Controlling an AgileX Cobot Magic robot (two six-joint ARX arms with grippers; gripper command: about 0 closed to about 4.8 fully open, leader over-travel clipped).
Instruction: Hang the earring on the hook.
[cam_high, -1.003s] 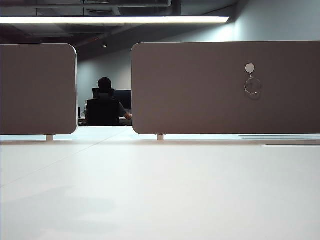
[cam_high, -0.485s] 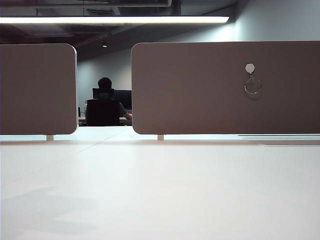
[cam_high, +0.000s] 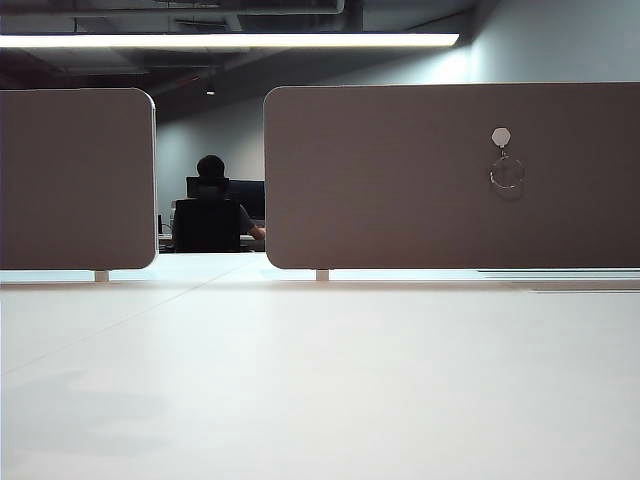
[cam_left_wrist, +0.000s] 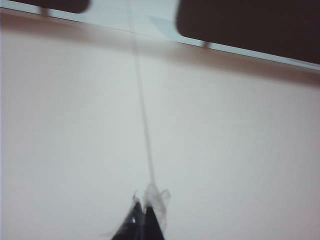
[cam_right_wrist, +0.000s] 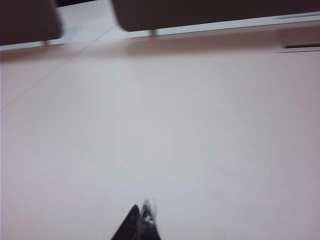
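Exterior view, earring (cam_high: 506, 174) hanging plumb from hook (cam_high: 501, 137), pincers (cam_left_wrist: 145, 220) (cam_right_wrist: 141, 220) closed

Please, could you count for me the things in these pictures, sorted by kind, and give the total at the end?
Brown panels: 2, the left panel and the right panel
Hook: 1, hook
Earring: 1, earring, hanging on the hook
Grippers: 2, left gripper, right gripper, both shut, only the right one empty, over the table
Total: 6

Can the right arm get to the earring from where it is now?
Probably yes. The earring hangs on the hook on the open face of the brown panel, and the table before it is bare. The right pincer is shut, empty, low over the table.
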